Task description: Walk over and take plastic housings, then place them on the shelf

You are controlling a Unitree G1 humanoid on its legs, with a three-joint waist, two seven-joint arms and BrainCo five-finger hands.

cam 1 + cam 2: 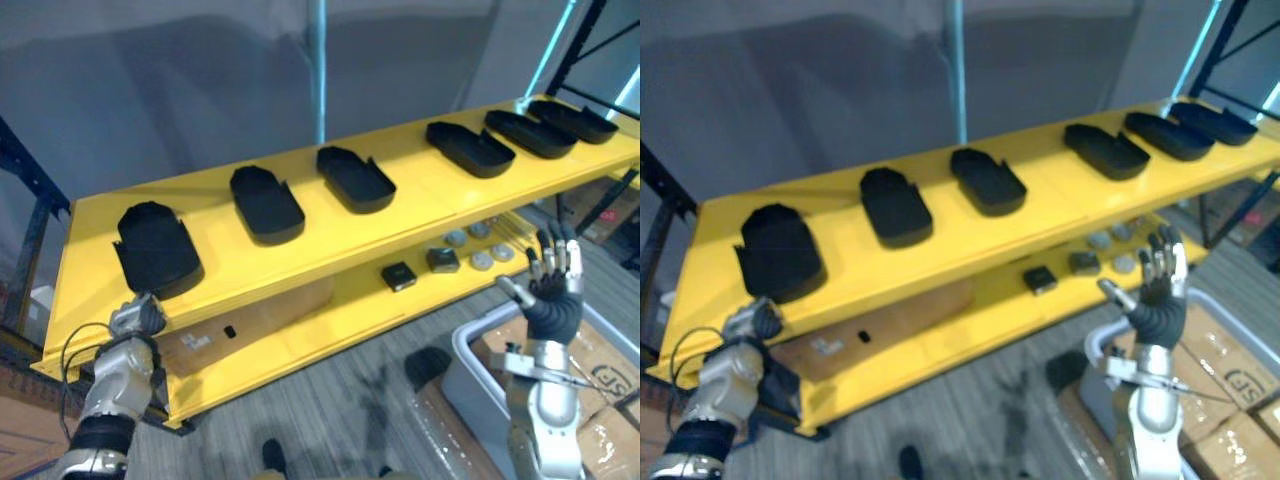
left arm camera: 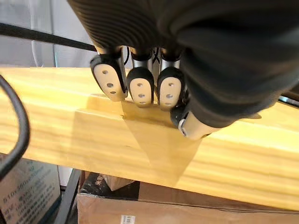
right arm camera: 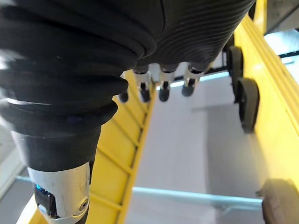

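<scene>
While the left hand [image 1: 135,320] sits nearest, curled into an empty fist against the front edge of the yellow shelf [image 1: 415,185], the right hand [image 1: 553,275] is raised with its fingers spread, holding nothing. Beyond them, six black housings [image 1: 267,203] lie in a row on the top board, close together at the right end. They look light, stiff and smooth; gripping across the side walls seems safest. No label shows on them.

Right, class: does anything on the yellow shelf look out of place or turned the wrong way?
Possibly: the leftmost housing and its neighbour seem to lie hollow side down, whereas the other four housings on the top shelf show open hollows.
</scene>
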